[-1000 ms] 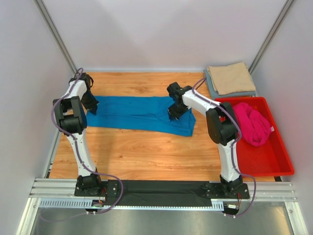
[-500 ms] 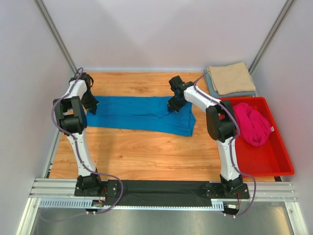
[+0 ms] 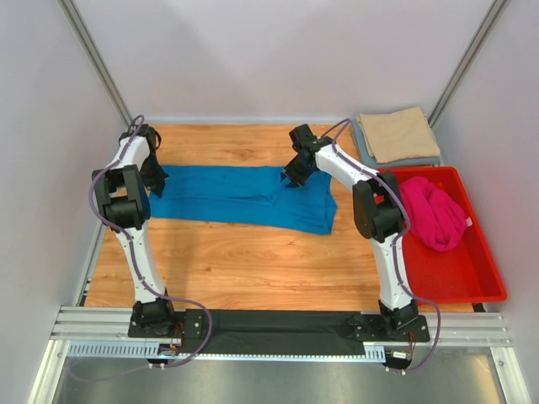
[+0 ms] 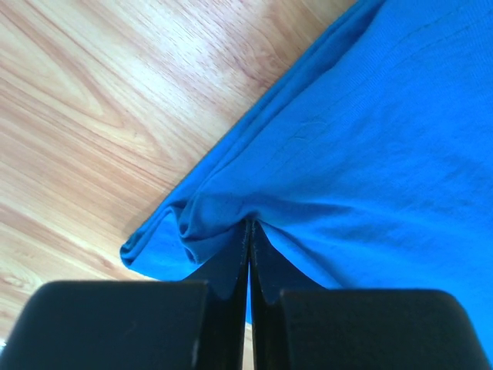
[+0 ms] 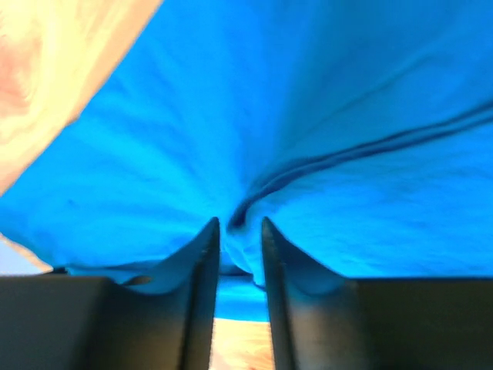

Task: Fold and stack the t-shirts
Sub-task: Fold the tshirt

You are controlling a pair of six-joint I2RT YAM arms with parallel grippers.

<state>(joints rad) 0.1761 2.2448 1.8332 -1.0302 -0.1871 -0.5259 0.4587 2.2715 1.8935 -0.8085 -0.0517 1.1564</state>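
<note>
The bright blue t-shirt [image 3: 227, 195] lies spread in a long strip across the far half of the table. My left gripper [image 3: 156, 181] is at its left end, jaws shut on a bunched fold of the blue cloth [image 4: 370, 139], as the left wrist view [image 4: 249, 223] shows. My right gripper [image 3: 292, 177] is at the shirt's far edge right of the middle; its jaws [image 5: 239, 223] stand narrow just over the blue cloth [image 5: 308, 100] with nothing held between them. The tan t-shirt [image 3: 400, 133] lies folded on the grey-blue one [image 3: 364, 148] at the back right. The magenta t-shirt [image 3: 434, 210] lies crumpled in the bin.
A red plastic bin [image 3: 472, 290] stands along the right side of the wooden table [image 3: 253, 269]. Grey walls and metal posts close in the left, back and right. The arms' bases sit on a black rail at the near edge.
My right gripper has moved away from me and a little left, from over the shirt's right part to its far edge. The left arm has hardly moved.
</note>
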